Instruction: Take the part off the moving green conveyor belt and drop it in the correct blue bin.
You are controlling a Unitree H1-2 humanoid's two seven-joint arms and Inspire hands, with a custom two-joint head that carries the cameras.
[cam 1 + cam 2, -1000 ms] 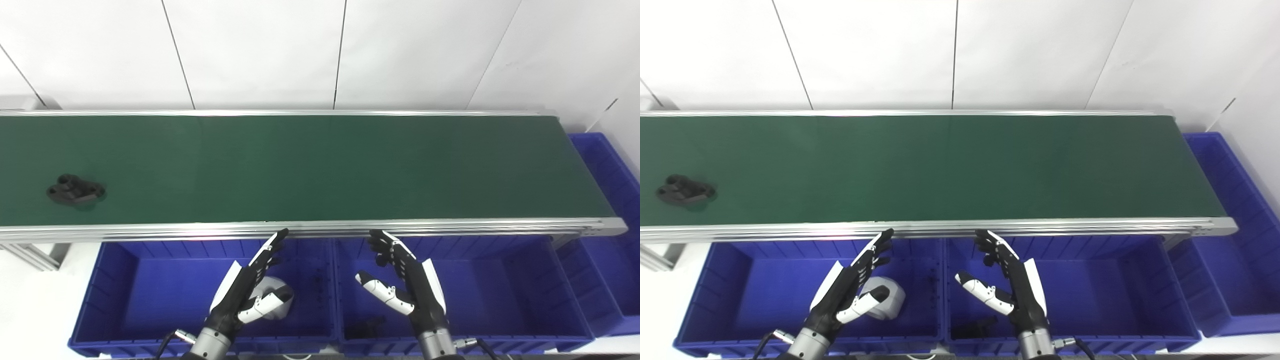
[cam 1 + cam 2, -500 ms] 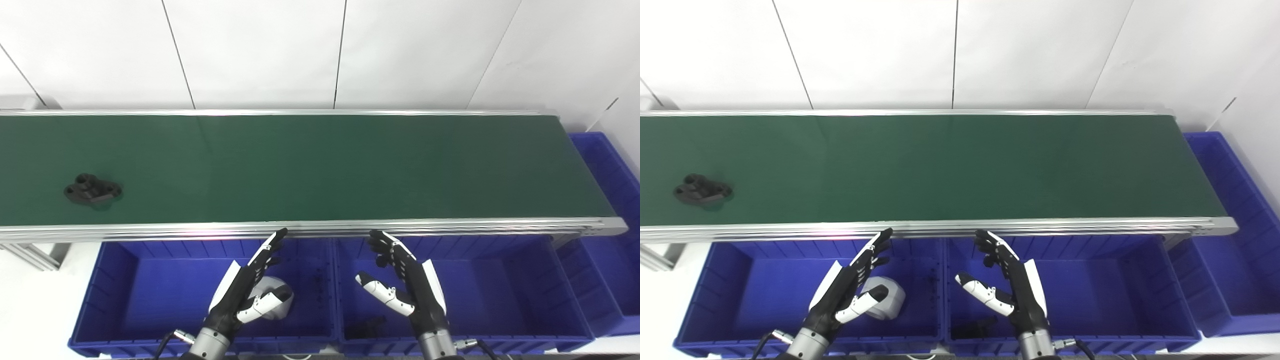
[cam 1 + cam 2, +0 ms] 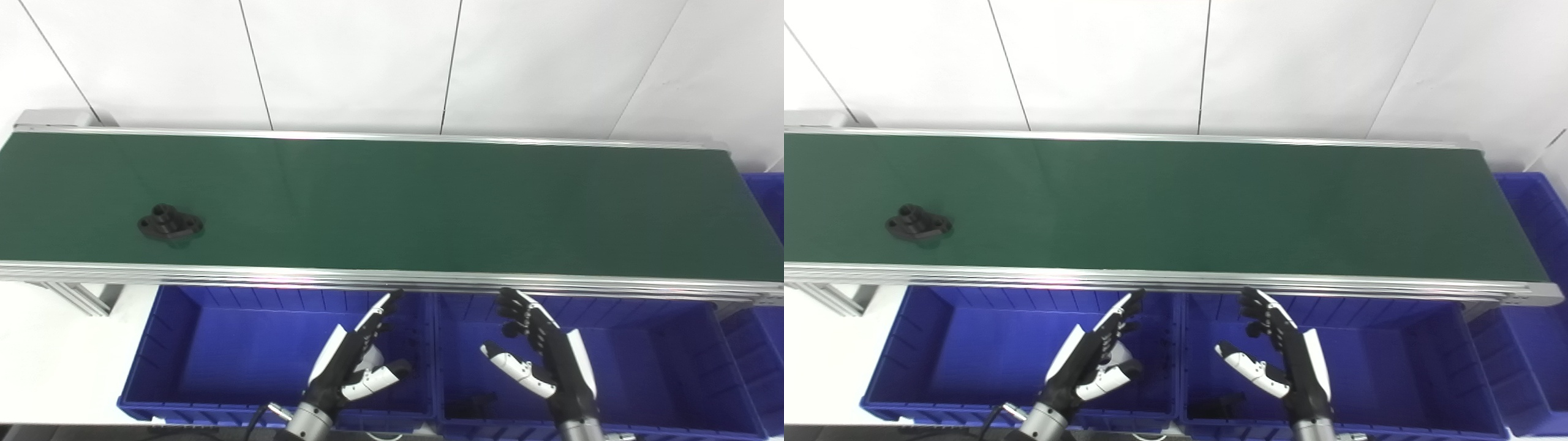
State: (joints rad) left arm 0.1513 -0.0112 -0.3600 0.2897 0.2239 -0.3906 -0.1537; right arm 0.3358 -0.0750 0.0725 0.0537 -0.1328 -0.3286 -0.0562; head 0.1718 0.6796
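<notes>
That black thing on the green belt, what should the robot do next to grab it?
Probably lift the open left hand over the green conveyor belt and wait: the black lobed plastic part lies far to its left.

The whole view has been shifted by a camera turn toward the left. The black part has been carried rightward along the green belt, as measured against the belt's left end, now brought into sight.
</notes>
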